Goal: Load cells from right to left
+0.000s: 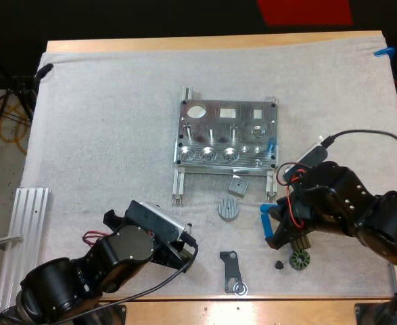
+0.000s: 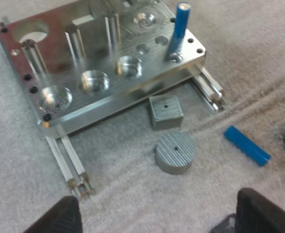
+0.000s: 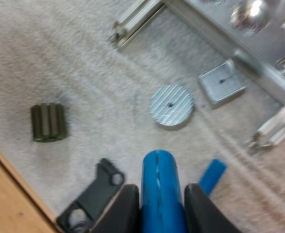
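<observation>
Three blue cylinders [image 2: 180, 29] [image 2: 246, 145] [image 3: 161, 189] are counted — one in the fixture [image 1: 228, 135], one on the mat [image 1: 117, 122], one gripped by the right fingers [image 3: 125, 211]; left fingers [image 2: 59, 221] are spread.

Wooden table [image 1: 212, 42] with white mat [image 1: 103, 128] bearing metal fixture [image 1: 226, 135], 1 loose blue cylinder [image 2: 246, 145], dark parts [image 1: 233, 271]

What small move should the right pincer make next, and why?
Probably carry it toward the fixture. The right pincer is shut on a blue cylinder high over the mat, and one standing cylinder already fills the fixture's right end, so the socket to its left seems the target.
</observation>
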`<state>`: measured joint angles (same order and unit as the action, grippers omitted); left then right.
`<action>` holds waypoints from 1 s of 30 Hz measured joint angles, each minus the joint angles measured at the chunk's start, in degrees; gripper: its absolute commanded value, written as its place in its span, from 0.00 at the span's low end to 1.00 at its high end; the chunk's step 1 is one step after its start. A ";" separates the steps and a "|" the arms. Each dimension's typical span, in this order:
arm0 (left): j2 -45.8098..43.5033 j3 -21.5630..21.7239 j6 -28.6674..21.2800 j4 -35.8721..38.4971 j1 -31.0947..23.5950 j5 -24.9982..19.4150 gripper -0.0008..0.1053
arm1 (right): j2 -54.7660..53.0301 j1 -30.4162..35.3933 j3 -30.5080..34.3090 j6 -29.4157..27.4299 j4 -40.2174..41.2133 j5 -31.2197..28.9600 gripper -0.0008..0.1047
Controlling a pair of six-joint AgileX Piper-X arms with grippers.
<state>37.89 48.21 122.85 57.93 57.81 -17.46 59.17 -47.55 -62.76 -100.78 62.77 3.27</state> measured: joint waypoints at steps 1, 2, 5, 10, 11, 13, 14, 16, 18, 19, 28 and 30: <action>0.00 0.00 0.04 -0.26 0.00 -0.42 0.62 | 0.00 0.00 -0.33 -0.34 0.33 -0.38 0.17; 0.00 0.00 0.00 -0.72 0.00 -0.68 0.62 | 0.18 0.00 -0.95 -0.86 0.86 -1.36 0.17; 0.00 0.00 1.23 -2.30 0.00 -1.74 0.62 | 1.78 0.00 -3.56 -3.01 3.60 -3.27 0.17; 0.00 0.00 1.39 -3.27 0.00 -2.37 0.62 | 6.57 0.00 -8.01 -7.06 7.59 -6.17 0.17; 0.00 0.00 1.39 -3.27 0.00 -2.49 0.62 | 7.78 0.00 -8.93 -7.96 7.79 -6.54 0.17; 0.00 0.00 1.39 -3.27 0.00 -2.48 0.62 | 9.34 0.00 -10.51 -9.45 7.80 -7.08 0.17; 0.00 0.00 1.39 -3.27 0.00 -2.48 0.62 | 10.52 0.00 -11.59 -10.37 7.94 -7.44 0.17; 0.00 0.00 1.39 -3.27 0.00 -2.48 0.62 | 12.44 0.00 -13.13 -11.54 8.17 -8.38 0.17; 0.00 0.00 1.39 -3.00 0.00 -2.53 0.62 | 15.05 0.26 -15.60 -12.16 8.37 -9.02 0.17; 0.00 0.00 1.39 -2.80 0.00 -2.63 0.62 | 15.77 0.34 -16.20 -12.43 8.43 -8.98 0.17; 0.00 0.00 1.39 -2.60 0.00 -6.14 0.62 | 24.67 2.75 -22.19 -15.91 9.25 -12.52 0.17; 0.00 0.00 1.39 -2.60 0.00 -7.26 0.62 | 26.06 3.68 -23.33 -17.50 9.40 -12.63 0.17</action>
<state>37.89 48.21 124.24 55.33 57.81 -24.72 85.23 -43.87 -86.09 -118.28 72.16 -9.36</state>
